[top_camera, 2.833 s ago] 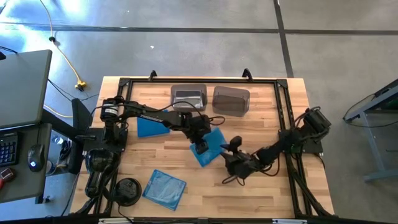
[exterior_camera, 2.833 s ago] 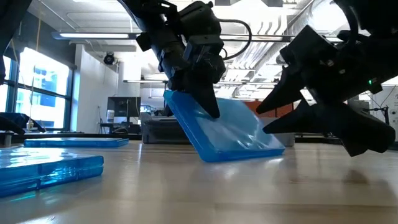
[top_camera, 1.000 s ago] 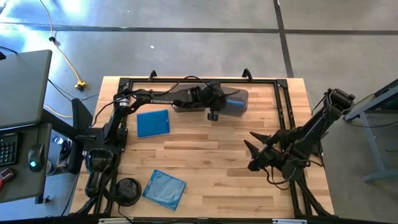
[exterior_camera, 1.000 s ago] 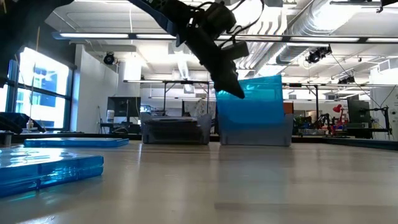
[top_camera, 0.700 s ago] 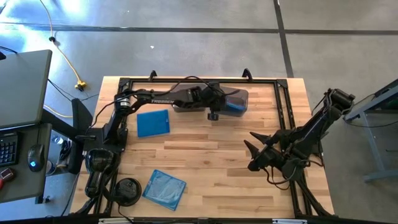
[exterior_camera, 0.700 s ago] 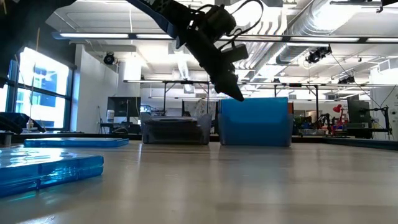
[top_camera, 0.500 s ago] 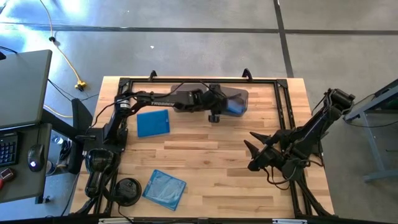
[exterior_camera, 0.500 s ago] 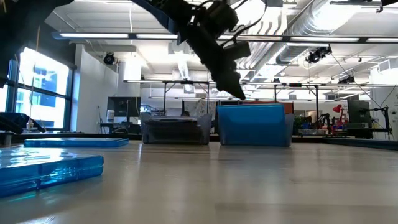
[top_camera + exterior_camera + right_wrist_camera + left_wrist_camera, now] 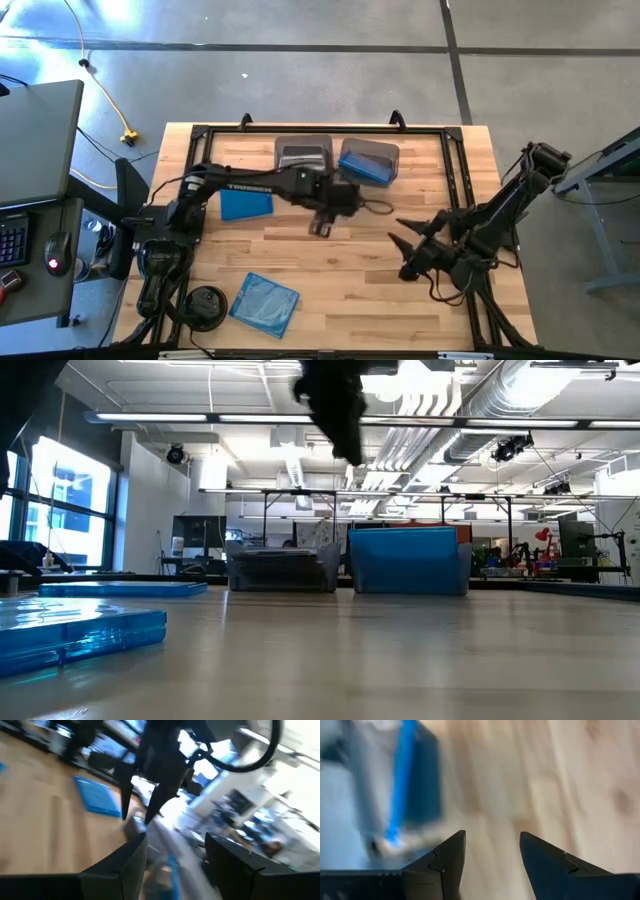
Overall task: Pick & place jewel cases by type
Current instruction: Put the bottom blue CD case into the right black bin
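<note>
Left gripper [image 9: 322,226] spread, empty, mid-table. One blue jewel case [image 9: 366,166] sits in the right bin [image 9: 371,150]. Two blue left: flat one [image 9: 246,203] by the left arm, another [image 9: 266,303] at the front edge. I'd take the nearer one by its edge, lift clear of the bin wall. Right gripper [image 9: 405,255] spread, parked on the right.

Grey concrete floor [image 9: 300,90], big windows [image 9: 60,500], bright ceiling strip lights [image 9: 200,418]

Left arm extended toward 3 o'clock, left gripper [image 9: 321,226] near table centre, fingers [image 9: 445,860] parted, empty. Right gripper [image 9: 404,256] at 4 o'clock, fingers spread, pointing 9 o'clock
</note>
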Robot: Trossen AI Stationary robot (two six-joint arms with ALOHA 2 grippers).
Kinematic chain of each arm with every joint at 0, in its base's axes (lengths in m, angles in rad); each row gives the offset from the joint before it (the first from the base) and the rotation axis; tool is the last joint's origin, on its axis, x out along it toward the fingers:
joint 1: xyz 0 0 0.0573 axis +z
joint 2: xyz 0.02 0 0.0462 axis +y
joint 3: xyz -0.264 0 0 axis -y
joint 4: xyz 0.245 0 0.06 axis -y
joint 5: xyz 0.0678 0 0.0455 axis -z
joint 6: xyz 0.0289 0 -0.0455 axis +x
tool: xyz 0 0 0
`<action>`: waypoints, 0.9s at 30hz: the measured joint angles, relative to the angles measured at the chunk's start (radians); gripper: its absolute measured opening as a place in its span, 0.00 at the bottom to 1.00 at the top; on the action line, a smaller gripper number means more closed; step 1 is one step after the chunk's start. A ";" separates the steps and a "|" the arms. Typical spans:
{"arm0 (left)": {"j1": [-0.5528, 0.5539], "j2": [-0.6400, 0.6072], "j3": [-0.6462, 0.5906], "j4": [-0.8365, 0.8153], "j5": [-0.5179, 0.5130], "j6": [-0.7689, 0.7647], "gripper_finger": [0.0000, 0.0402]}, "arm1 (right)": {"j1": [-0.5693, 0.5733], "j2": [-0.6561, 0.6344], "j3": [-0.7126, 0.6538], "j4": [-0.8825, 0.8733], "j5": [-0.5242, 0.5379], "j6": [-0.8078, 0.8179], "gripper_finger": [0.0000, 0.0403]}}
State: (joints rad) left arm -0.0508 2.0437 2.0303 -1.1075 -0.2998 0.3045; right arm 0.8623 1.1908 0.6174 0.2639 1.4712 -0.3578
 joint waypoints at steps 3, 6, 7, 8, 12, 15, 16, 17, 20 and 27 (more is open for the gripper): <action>-0.039 -0.001 0.005 -0.179 0.062 -0.151 0.46 | -0.025 0.000 0.000 -0.019 -0.134 0.036 0.49; -0.078 -0.001 -0.020 -0.307 0.114 -0.291 0.46 | -0.076 0.000 0.000 -0.022 -0.281 0.044 0.49; -0.094 -0.002 -0.044 -0.317 0.120 -0.320 0.46 | -0.097 0.000 0.000 -0.022 -0.328 0.048 0.49; -0.109 -0.003 -0.074 -0.320 0.132 -0.339 0.46 | -0.121 0.000 0.000 -0.022 -0.371 0.064 0.49; -0.185 0.000 -0.212 -0.322 0.184 -0.433 0.46 | -0.226 0.000 0.000 -0.067 -0.524 0.180 0.49; -0.253 0.000 -0.336 -0.284 0.191 -0.507 0.46 | -0.296 0.002 0.000 -0.137 -0.664 0.247 0.49; -0.276 0.001 -0.375 -0.251 0.192 -0.526 0.46 | -0.317 0.008 0.000 -0.147 -0.719 0.257 0.49; -0.299 0.001 -0.411 -0.218 0.202 -0.540 0.46 | -0.336 0.018 0.000 -0.145 -0.770 0.263 0.49; -0.362 0.001 -0.473 -0.182 0.234 -0.580 0.46 | -0.382 0.078 0.000 -0.078 -0.860 0.250 0.49; -0.478 -0.011 -0.460 -0.135 0.250 -0.688 0.46 | -0.452 0.257 0.000 0.111 -0.990 0.113 0.49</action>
State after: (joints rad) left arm -0.5287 2.0330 1.5708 -1.2421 -0.0497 -0.3838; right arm 0.4107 1.4478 0.6178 0.3745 0.4815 -0.2452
